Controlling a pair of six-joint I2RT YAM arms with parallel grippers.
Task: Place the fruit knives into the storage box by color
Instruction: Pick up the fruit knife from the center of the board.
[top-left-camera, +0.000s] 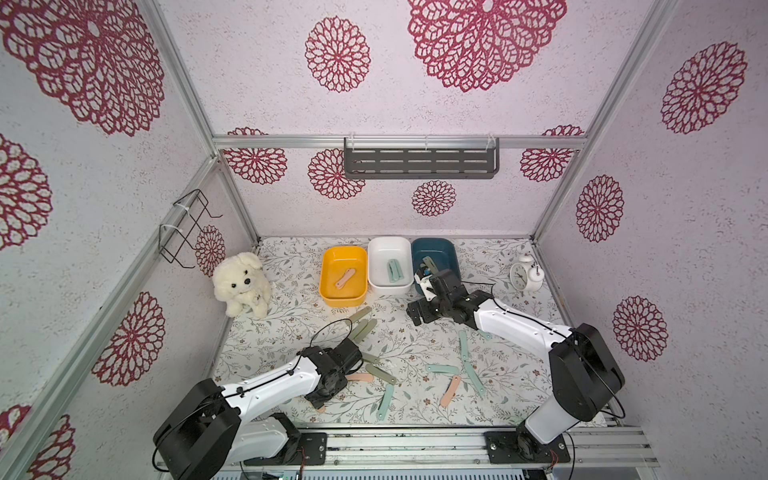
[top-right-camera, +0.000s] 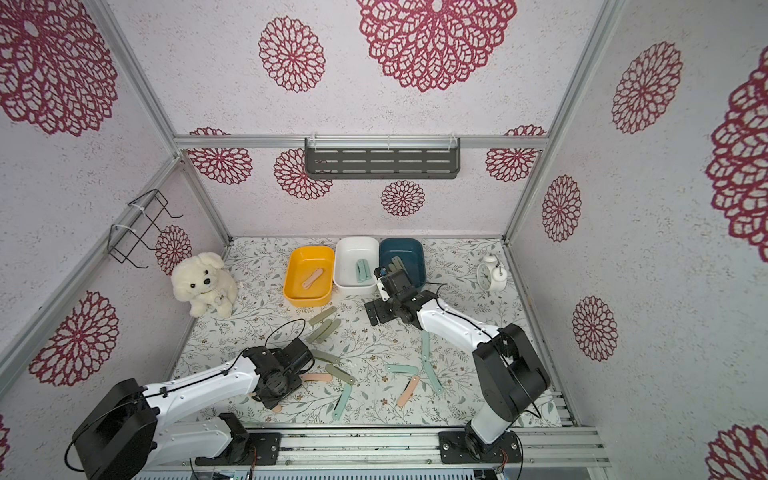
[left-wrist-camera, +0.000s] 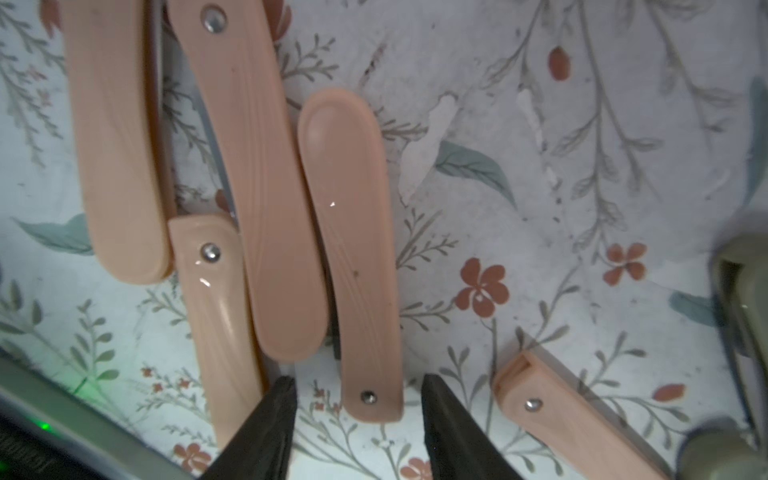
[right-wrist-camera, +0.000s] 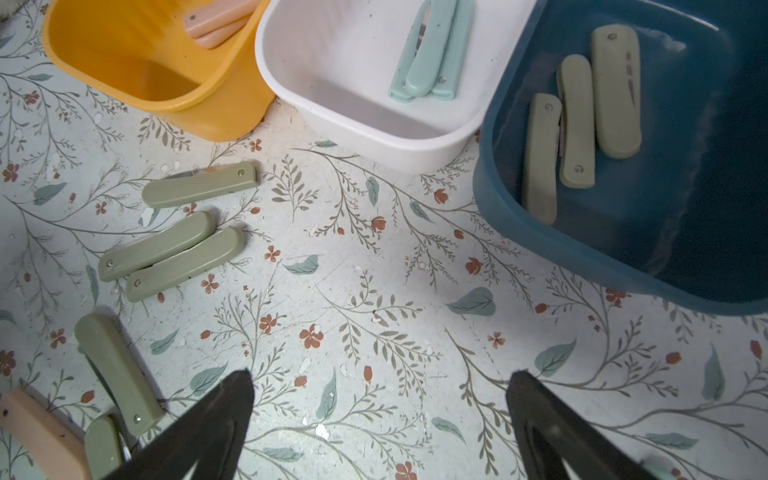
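Observation:
My left gripper (left-wrist-camera: 357, 384) is open, its jaws standing on either side of the riveted end of a peach-pink fruit knife (left-wrist-camera: 353, 249) without touching it. Several more pink knives (left-wrist-camera: 257, 187) lie beside it. My right gripper (right-wrist-camera: 380, 378) is open and empty over the mat in front of the blue storage box (right-wrist-camera: 623, 257), which holds three sage-green knives (right-wrist-camera: 577, 120). The white box (right-wrist-camera: 374, 137) holds teal knives (right-wrist-camera: 432, 54). Pink knives (top-left-camera: 345, 277) lie in the yellow box (top-left-camera: 328, 291). Loose sage knives (top-left-camera: 360, 328), teal ones (top-left-camera: 463, 345) and a pink one (top-left-camera: 451, 390) lie on the mat.
A white plush dog (top-left-camera: 243, 284) sits at the left edge of the mat and a white alarm clock (top-left-camera: 525, 274) at the far right. A grey shelf (top-left-camera: 419, 160) hangs on the back wall and a wire rack (top-left-camera: 187, 228) on the left wall.

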